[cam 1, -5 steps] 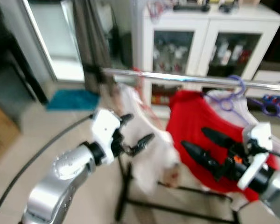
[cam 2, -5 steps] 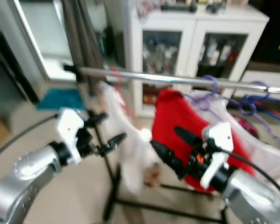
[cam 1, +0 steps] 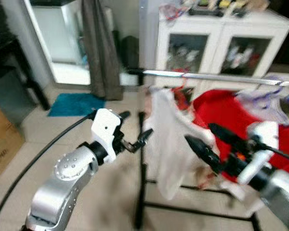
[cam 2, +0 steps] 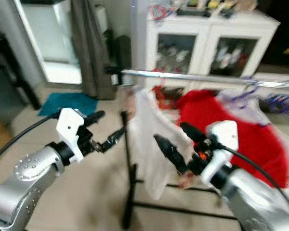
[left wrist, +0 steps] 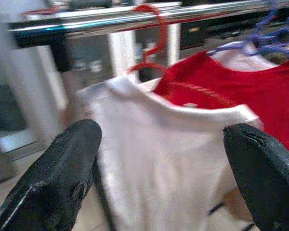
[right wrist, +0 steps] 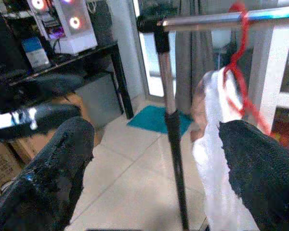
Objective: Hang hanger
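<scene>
With the red hanger (right wrist: 238,43) hooked over the steel rail (cam 1: 216,77), the white garment (cam 1: 168,139) hangs beside the red garment (cam 1: 241,120).
Hanger: judged light, thin and stiff; garment soft and prone to swing, so the hook or neck is the better hold than the cloth. Left gripper (cam 1: 135,132): fingers spread wide, empty, near the white garment's edge, not touching. Right gripper (cam 1: 209,144): fingers parted, holding nothing, in front of the garments; contact cannot be told.
</scene>
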You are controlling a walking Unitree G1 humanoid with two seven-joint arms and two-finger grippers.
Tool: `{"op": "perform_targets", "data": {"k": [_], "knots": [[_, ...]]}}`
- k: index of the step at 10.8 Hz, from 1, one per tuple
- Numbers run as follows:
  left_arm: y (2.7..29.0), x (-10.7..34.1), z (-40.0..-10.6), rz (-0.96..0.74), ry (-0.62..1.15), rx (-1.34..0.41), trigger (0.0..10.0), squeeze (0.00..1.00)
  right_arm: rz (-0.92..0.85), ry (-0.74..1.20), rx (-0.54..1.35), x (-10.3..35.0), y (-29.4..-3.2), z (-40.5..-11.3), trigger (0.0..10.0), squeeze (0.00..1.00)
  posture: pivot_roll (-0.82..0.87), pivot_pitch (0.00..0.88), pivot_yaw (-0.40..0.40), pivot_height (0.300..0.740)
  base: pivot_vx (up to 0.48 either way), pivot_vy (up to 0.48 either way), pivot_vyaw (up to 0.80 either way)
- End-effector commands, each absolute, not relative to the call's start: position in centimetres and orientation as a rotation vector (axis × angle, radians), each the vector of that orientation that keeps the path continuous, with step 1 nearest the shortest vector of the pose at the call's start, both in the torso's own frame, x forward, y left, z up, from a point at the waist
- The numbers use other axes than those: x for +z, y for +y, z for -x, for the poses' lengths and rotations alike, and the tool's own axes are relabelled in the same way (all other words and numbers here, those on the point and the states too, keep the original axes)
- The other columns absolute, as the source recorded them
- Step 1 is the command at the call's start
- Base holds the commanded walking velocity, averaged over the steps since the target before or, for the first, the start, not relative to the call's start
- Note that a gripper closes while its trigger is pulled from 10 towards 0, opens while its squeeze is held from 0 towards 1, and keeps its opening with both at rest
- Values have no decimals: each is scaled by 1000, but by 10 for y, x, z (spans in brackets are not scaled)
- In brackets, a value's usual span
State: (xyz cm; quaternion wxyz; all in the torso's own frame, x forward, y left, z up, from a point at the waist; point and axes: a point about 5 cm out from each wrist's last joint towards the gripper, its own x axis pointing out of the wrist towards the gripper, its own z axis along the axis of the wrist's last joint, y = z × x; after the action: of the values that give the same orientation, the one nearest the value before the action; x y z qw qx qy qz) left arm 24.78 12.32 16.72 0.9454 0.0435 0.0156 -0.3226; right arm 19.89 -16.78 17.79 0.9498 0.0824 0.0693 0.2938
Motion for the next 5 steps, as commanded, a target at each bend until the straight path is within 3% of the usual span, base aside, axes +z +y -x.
{"op": "perform_targets", "data": {"k": [1,2,3,4,5], "knots": [[126,162,-252,-68,41,-600,10000,0,-134,133,581,175,-160,-207,10000,1000,22,0,-1,740,0,-480,800],[128,158,-253,-50,57,-554,10000,0,-135,131,525,166,-158,-218,10000,1000,28,0,-11,740,0,-480,800],[131,152,-255,-49,91,-521,10000,682,-134,111,408,159,-165,-232,10000,1000,36,0,-26,740,0,-382,800],[133,149,-255,-44,98,-503,10000,1000,-118,99,375,157,-168,-236,10000,1000,39,0,-29,740,0,0,631],[132,151,-254,-43,75,-502,10000,1000,-112,71,349,159,-168,-241,10000,1000,46,0,-37,740,0,0,0]]}}
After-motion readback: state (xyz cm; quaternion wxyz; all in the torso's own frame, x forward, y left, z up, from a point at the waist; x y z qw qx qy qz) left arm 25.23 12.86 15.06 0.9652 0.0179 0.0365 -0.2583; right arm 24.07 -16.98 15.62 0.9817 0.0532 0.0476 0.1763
